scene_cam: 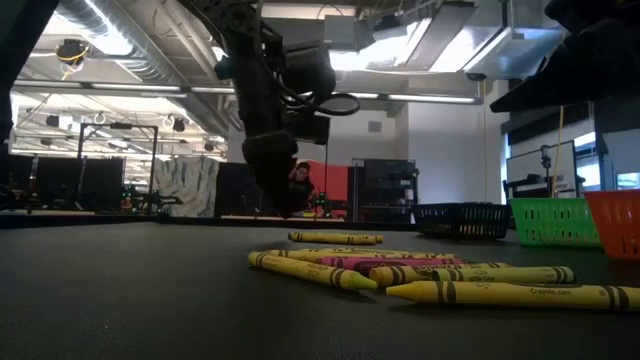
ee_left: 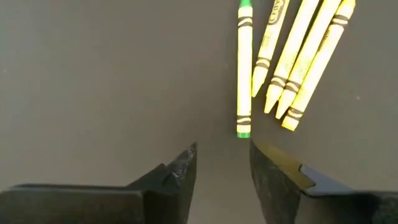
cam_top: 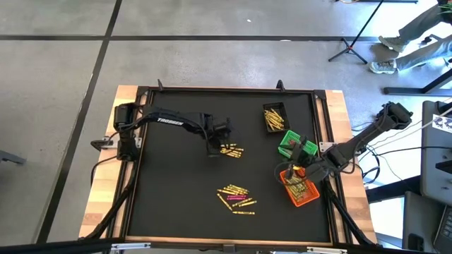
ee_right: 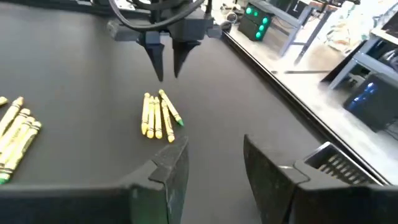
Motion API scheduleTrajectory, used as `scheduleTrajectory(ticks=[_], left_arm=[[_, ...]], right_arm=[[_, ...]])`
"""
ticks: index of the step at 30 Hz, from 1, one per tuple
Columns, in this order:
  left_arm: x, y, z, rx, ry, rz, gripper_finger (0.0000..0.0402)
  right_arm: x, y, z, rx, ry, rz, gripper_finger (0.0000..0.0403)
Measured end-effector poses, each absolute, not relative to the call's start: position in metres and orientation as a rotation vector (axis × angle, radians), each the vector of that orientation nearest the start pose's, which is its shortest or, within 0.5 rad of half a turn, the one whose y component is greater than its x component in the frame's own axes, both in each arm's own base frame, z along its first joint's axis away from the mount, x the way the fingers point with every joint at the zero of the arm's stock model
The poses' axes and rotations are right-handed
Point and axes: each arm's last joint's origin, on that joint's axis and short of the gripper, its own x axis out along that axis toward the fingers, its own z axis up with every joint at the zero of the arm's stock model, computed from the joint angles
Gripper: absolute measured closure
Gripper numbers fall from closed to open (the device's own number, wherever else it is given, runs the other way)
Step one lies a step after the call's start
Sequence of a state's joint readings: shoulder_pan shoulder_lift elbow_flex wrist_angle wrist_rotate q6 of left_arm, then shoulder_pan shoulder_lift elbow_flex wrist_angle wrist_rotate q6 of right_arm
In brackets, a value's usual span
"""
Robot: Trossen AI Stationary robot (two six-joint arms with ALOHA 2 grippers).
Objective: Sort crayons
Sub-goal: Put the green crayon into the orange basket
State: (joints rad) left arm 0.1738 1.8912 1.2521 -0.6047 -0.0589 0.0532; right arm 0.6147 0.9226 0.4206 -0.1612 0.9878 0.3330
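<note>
Left gripper (ee_left: 221, 165) parted, empty, beside crayons (ee_left: 292, 56); both wrist views reveal green-tipped one (ee_left: 244, 68). Right gripper (ee_right: 214, 162) parted, empty.

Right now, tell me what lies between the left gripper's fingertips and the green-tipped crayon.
Nothing: in the left wrist view only bare black mat separates the open left gripper from the green-tipped crayon, whose end points toward the gap between the fingers.

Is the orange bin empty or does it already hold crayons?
Holding crayons. In the high view the orange bin shows several yellow crayons lying inside it, beneath the right gripper.
</note>
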Motion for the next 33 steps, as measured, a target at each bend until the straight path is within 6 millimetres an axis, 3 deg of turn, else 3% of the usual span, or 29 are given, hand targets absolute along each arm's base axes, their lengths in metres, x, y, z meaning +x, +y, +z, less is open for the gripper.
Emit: scheduleTrajectory(ticks=[9,23,33], left_arm=[[0.365,0.065,0.16,0.012,1.164,0.103,0.0271],[0.353,0.068,0.138,0.019,1.16,0.099,0.0272],[0.359,0.068,0.136,0.071,1.097,0.043,0.0317]], right_arm=[[0.152,0.077,0.187,-0.146,0.372,-0.417,0.0251],[0.152,0.078,0.187,-0.138,0.363,-0.417,0.0251],[0.152,0.078,0.187,-0.139,0.364,-0.417,0.0251]])
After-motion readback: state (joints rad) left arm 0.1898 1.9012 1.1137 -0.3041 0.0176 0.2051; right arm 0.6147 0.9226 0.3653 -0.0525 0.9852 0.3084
